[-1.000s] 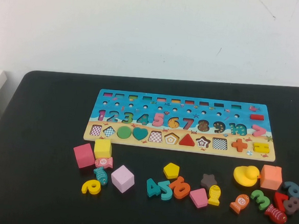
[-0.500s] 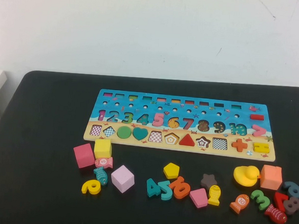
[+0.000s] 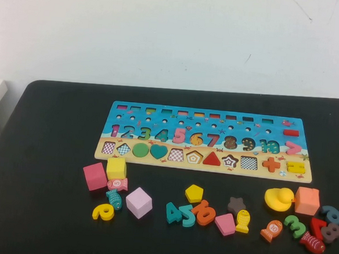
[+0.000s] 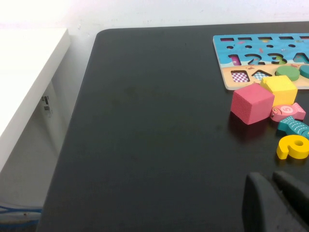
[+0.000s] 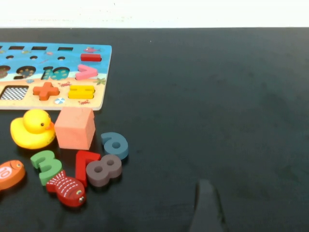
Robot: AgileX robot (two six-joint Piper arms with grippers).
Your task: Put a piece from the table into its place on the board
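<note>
1. Long rectangular wooden puzzle board with blue sea-pattern top (image 3: pixel 216 120): numerals 1 to 10 in a row; a plus sign, an equals sign and a ">" sign at its right end.
2. Loose wooden numerals on the matte black tabletop (image 3: pixel 46 223): teal 4 (image 3: pixel 173 212), teal 2 (image 3: pixel 186 216), green 3 (image 5: pixel 44 166), grey 8 (image 5: pixel 103 169).
3. Orange fish-shaped piece (image 5: pixel 9 173): marked "10".
4. Pink fish-shaped piece (image 4: pixel 288 111): marked "5".

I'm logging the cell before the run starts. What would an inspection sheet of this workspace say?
Surface: black table, matte, no spills seen.
Job's things: yellow pentagon piece lies loose below the board; its pentagon recess is empty.
Clutter: cubes, duck, fish and number pieces scattered in front of the board.
Grippers: left pincer raised over bare table near the robot's left edge; right pincer raised near the right-hand pieces, open, holding nothing.
Cables: blue cable seen under the white shelf.
Surroundings: white wall behind, white shelf to the left.
</note>
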